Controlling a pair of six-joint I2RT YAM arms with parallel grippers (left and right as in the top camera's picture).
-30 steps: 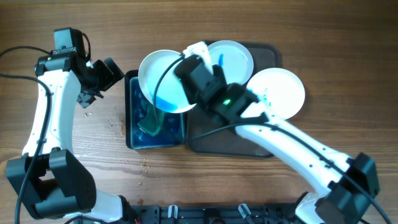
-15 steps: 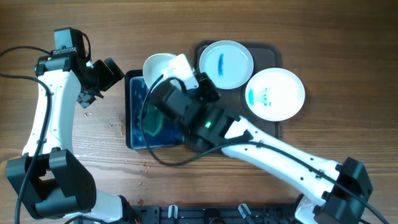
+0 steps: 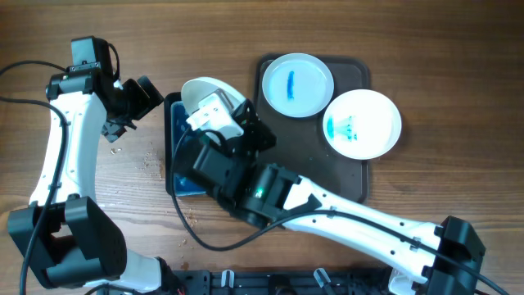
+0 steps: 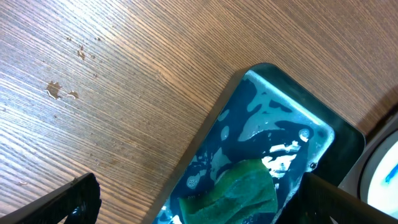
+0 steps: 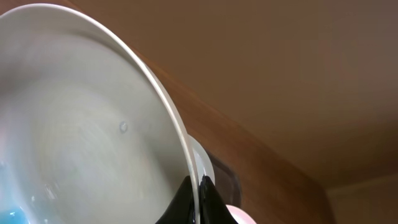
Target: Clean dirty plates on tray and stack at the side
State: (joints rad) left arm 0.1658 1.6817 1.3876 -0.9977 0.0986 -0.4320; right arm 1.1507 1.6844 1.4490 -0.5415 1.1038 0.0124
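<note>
The right end effector [image 5: 198, 198] is pinched shut on the rim of the held plate [image 3: 203, 90]. It is round, glossy white and tilted steeply above the far end of the small black tray [image 3: 169, 143] of blue liquid, with a bluish film low on its inner face in the wrist view. The left end effector [image 4: 198, 190] has its jaws wide and grips nothing, hovering over wood just left of that tray's far corner. The dark brown tray [image 3: 354, 187], with rounded corners and a raised rim, sits just right of the black tray with long edges side by side. The streaked plate [image 3: 297, 84] lies in its far left corner with one blue line. The smeared plate [image 3: 363, 123] overhangs its right edge, the two rims touching or nearly so. The right arm crosses the brown tray's near left part, and the near right part shows bare dark surface. The green sponge [image 4: 239, 186], soft and wet, lies in the blue liquid. The wood-grain tabletop [image 3: 426, 33] is open far and right, with a few droplets [image 4: 57, 90] left of the black tray.
</note>
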